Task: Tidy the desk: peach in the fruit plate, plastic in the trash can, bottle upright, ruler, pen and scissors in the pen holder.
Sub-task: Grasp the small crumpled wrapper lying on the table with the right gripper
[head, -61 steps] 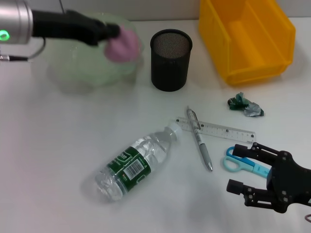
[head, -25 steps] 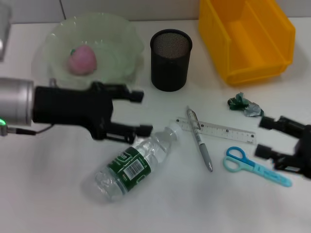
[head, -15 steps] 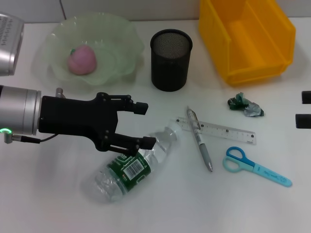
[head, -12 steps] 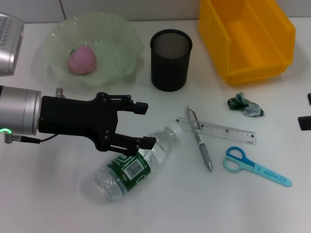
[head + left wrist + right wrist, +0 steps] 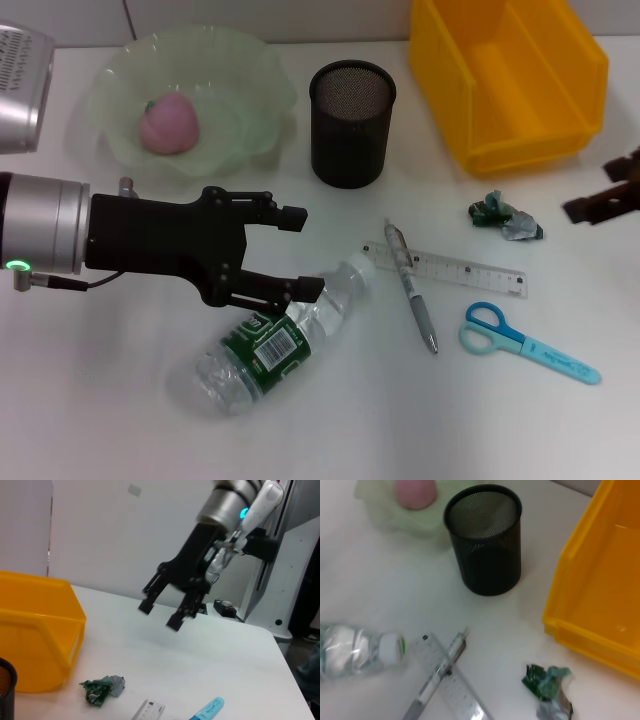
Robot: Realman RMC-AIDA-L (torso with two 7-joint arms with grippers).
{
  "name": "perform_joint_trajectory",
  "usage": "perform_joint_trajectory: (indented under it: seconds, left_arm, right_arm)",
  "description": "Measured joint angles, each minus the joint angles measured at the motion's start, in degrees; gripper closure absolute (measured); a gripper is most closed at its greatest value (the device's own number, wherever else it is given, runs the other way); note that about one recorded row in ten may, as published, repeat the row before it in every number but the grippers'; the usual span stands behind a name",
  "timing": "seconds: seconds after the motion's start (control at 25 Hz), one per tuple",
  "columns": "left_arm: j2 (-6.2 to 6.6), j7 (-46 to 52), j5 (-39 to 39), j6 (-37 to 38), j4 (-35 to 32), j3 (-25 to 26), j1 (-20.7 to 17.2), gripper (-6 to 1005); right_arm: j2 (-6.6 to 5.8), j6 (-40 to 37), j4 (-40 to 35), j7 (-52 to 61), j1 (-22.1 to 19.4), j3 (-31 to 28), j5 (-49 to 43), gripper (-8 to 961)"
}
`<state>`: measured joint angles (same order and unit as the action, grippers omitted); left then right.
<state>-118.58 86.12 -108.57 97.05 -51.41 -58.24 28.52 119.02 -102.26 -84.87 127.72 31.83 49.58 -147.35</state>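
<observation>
Bottle (image 5: 268,341) lies on its side, lower centre of the head frame, cap toward the ruler (image 5: 447,267). Left gripper (image 5: 301,252) hovers at the bottle's neck end, jaws open, 1 finger over the label. Peach (image 5: 167,124) sits in the plate (image 5: 250,90), upper left. Plastic (image 5: 504,217) lies below the bin (image 5: 510,75). Right gripper (image 5: 160,615), right edge, jaws open.

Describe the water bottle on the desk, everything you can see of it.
The water bottle is clear plastic with a white cap and a green label carrying a white barcode patch. It lies on its side on the white desk, cap pointing toward the ruler and nearly reaching its end, base toward the robot. It looks empty or nearly so. The left pincer, open, is over its neck end, the lower finger above the label; contact cannot be told.
</observation>
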Motion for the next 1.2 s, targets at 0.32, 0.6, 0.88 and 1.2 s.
perform_joint_trajectory:
  seconds: [0.32, 0.6, 0.88, 1.2]
  left_arm:
    - [0.01, 0.0, 0.2, -0.9, 1.1, -0.7, 0.2, 146]
    - [0.02, -0.1, 0.2, -1.0, 1.5, -0.7, 0.1, 148]
    - [0.02, -0.4, 0.2, -1.1, 1.9, -0.7, 0.1, 149]
    - [0.02, -0.8, 0.3, -1.6, 3.0, -0.7, 0.2, 151]
  right_arm:
    - [0.08, 14.7, 14.3, 1.3, 2.7, 10.4, -1.6, 201]
    - [0.31, 26.4, 20.4, 3.1, 3.5, 19.5, -2.4, 224]
    - [0.34, 33.0, 25.1, 4.2, 4.5, 23.8, -2.3, 248]
    - [0.39, 36.2, 28.6, 4.2, 5.8, 24.0, -1.8, 274]
